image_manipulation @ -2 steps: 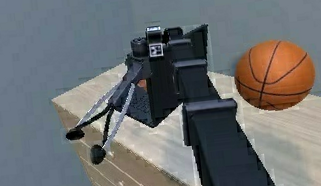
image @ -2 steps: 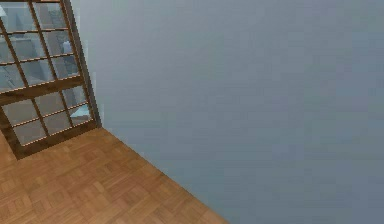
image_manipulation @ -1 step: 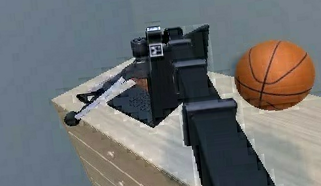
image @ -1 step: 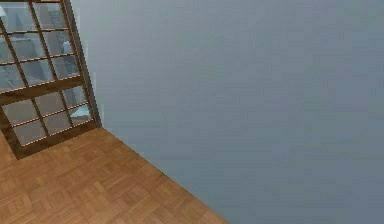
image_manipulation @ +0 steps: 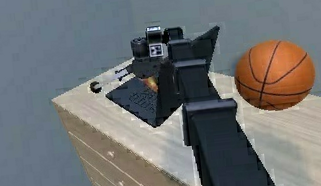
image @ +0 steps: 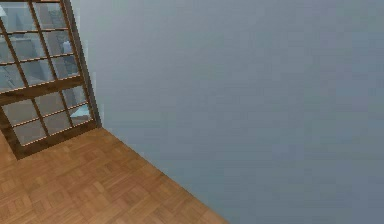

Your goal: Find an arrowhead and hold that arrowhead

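Note:
In the arm side view my dark arm (image_manipulation: 208, 126) reaches out over a pale wooden dresser top (image_manipulation: 305, 140). The gripper (image_manipulation: 134, 76) ends above a flat black object (image_manipulation: 139, 101) lying on that top. A small orange-brown blob (image_manipulation: 149, 83) sits right at the gripper's far end; its shape is too small to name. I cannot tell whether the gripper holds anything. A tiny dark round thing (image_manipulation: 95, 86) lies near the dresser's far left corner.
A basketball (image_manipulation: 275, 74) rests on the dresser at the arm side view's right. Drawer fronts (image_manipulation: 116, 161) face down-left. The forward view has a blue-grey wall (image: 250, 90), a wood-framed glass door (image: 40, 70) at its left and parquet floor (image: 80, 185).

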